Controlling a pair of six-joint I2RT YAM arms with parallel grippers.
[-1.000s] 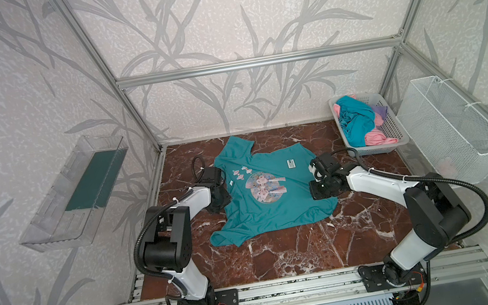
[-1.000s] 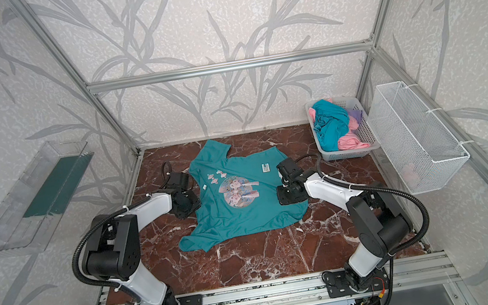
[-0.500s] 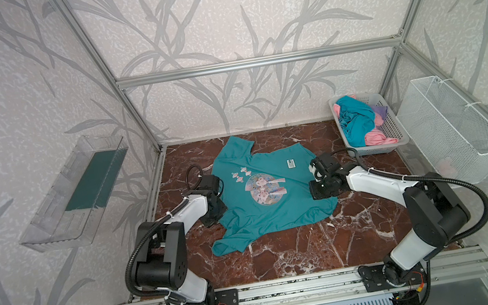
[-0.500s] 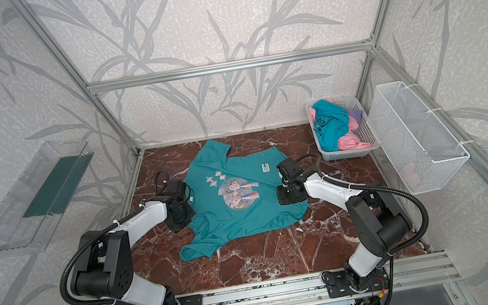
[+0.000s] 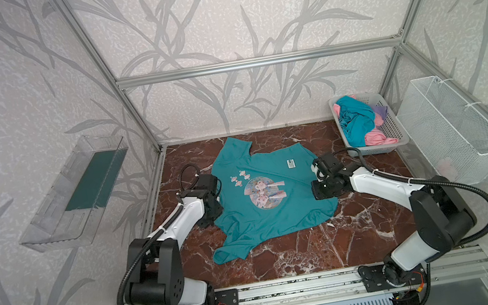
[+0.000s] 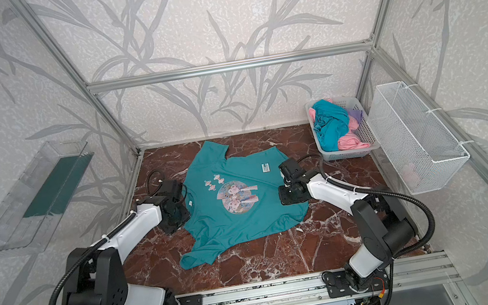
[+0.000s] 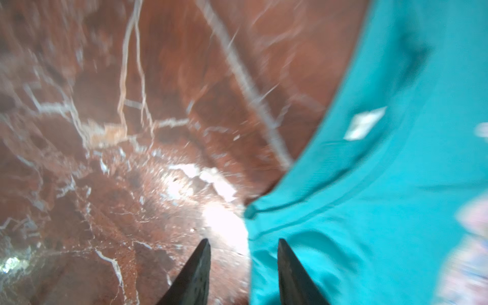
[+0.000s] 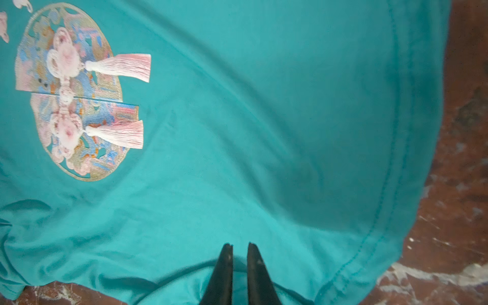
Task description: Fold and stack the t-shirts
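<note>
A teal t-shirt (image 5: 266, 219) (image 6: 241, 226) with a round pink chest print and a white label lies spread on the marble table in both top views. My left gripper (image 5: 213, 208) (image 7: 244, 240) is at the shirt's left edge by the neckline. It is open, with one finger over the marble and one over the teal t-shirt (image 7: 383, 211), holding nothing. My right gripper (image 5: 320, 192) (image 8: 239, 244) is at the shirt's right edge, nearly shut just above the teal t-shirt (image 8: 237, 132). More t-shirts, teal (image 5: 356, 124), pink (image 5: 376, 139) and lilac (image 5: 380, 111), lie crumpled in the basket.
The grey perforated basket (image 5: 396, 127) stands at the back right corner of the table. A white wire basket (image 5: 454, 126) hangs on the right wall and a clear plastic shelf (image 5: 76, 193) on the left wall. Aluminium frame posts edge the marble table (image 5: 301, 250).
My left gripper slid a little toward the front along the shirt's left edge and opened, letting go of the cloth. My right gripper has stayed in place, still nearly shut.
</note>
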